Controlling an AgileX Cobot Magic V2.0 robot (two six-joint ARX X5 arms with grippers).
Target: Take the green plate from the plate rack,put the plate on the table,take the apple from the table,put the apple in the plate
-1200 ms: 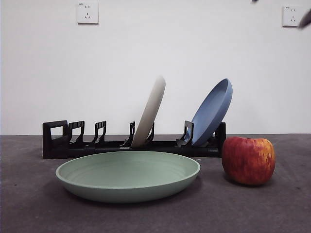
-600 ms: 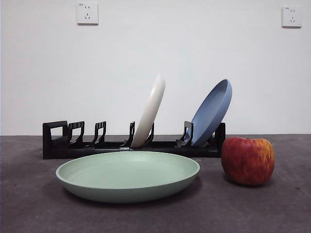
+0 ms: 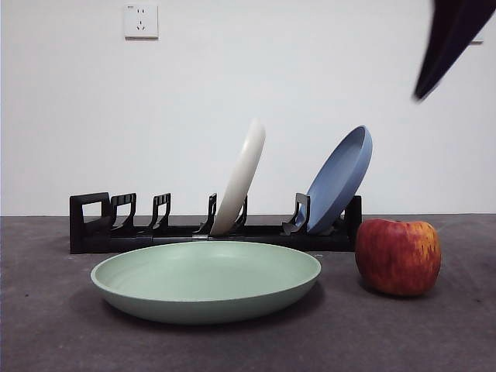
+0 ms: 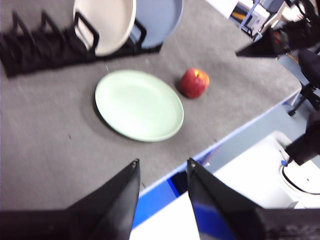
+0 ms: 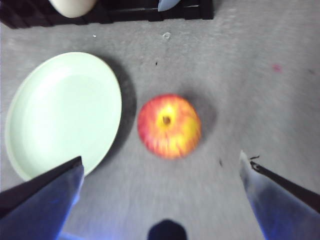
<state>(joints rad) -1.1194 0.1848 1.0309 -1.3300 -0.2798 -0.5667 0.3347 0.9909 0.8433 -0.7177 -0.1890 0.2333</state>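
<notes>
Nearest to me the green plate lies flat on the dark grey table, pale sage, matte, wide and shallow with a raised rim, and nothing in it. Just beside it, apart from its rim, sits the apple, red with yellow-orange streaks; from above its stem dimple faces up and the top glows yellow.

The right gripper hangs above the apple with its jaws spread wide, one on each side of the fruit and clear of it, holding nothing. In the front view it shows only as a dark tip coming in at the top corner over the apple's side of the table. The left gripper is high up and back over the table's near edge, well away from plate and apple, its jaws a little apart and empty.

Behind the plate stands the long black plate rack, loop handle at one end. A cream-white plate leans in a middle slot and a blue plate leans at the end opposite the handle.
</notes>
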